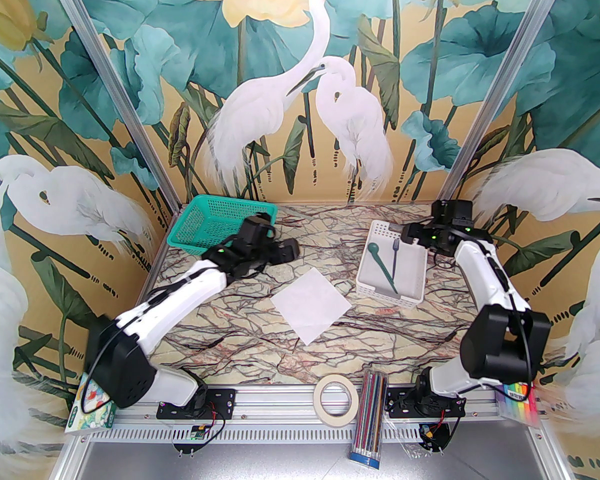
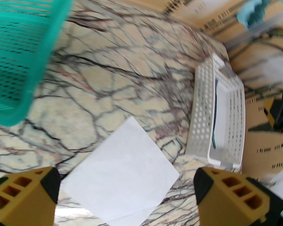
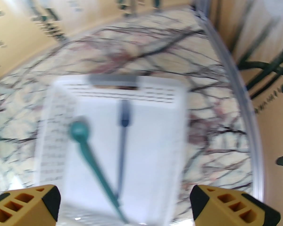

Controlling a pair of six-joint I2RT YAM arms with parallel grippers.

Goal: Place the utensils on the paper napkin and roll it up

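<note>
The paper napkin (image 1: 311,305) lies flat as a white diamond in the middle of the marble table; the left wrist view shows the napkin (image 2: 122,182) below and between my fingers. A dark green spoon (image 1: 382,264) and a dark blue fork (image 1: 395,258) rest inside the white perforated basket (image 1: 367,275) at the right. My left gripper (image 1: 285,251) hovers open, beyond the napkin's far-left side and beside the teal basket. My right gripper (image 1: 411,233) hangs open over the white basket's far end. In the blurred right wrist view the spoon (image 3: 85,147) and fork (image 3: 123,135) lie under the open right gripper (image 3: 125,196).
A teal basket (image 1: 210,225) stands at the back left. On the near rail lie a tape roll (image 1: 336,398) and a bundle of coloured pencils (image 1: 372,418). A booklet (image 1: 87,410) sits by the left base, a marker pack (image 1: 520,403) by the right.
</note>
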